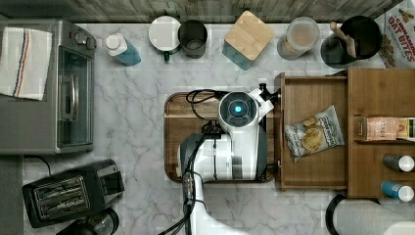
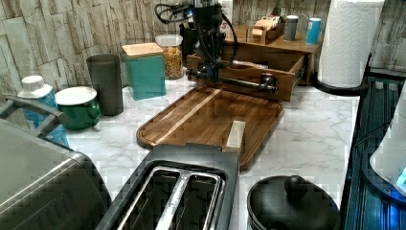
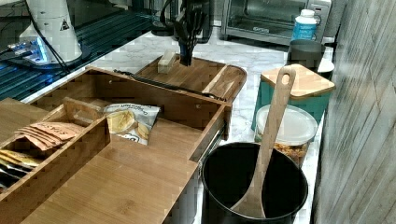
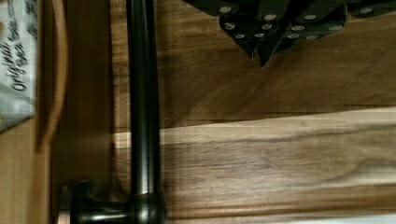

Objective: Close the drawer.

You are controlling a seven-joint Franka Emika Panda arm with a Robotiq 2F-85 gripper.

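Observation:
The drawer (image 1: 313, 166) of medium-brown wood stands pulled out from the cabinet toward the top view's left. A chip bag (image 1: 313, 133) lies inside it. Its thin black bar handle (image 2: 239, 82) runs along the front and reaches the wrist view too, handle (image 4: 142, 116). My gripper (image 2: 214, 79) hangs just in front of the handle, near the end toward the back wall, over the dark wooden tray (image 2: 206, 115). In the wrist view the gripper (image 4: 259, 56) is shut with nothing in it, a short gap from the bar. From the right view the gripper (image 3: 186, 60) points down at the tray.
A small wooden block (image 2: 235, 135) rests on the tray. A toaster (image 1: 73, 193) and toaster oven (image 1: 46, 88) sit at the top view's left. Canisters (image 1: 248, 39) line the back wall. A black pot with a wooden spoon (image 3: 271, 135) stands beside the drawer. A paper towel roll (image 2: 347, 43) stands by the cabinet.

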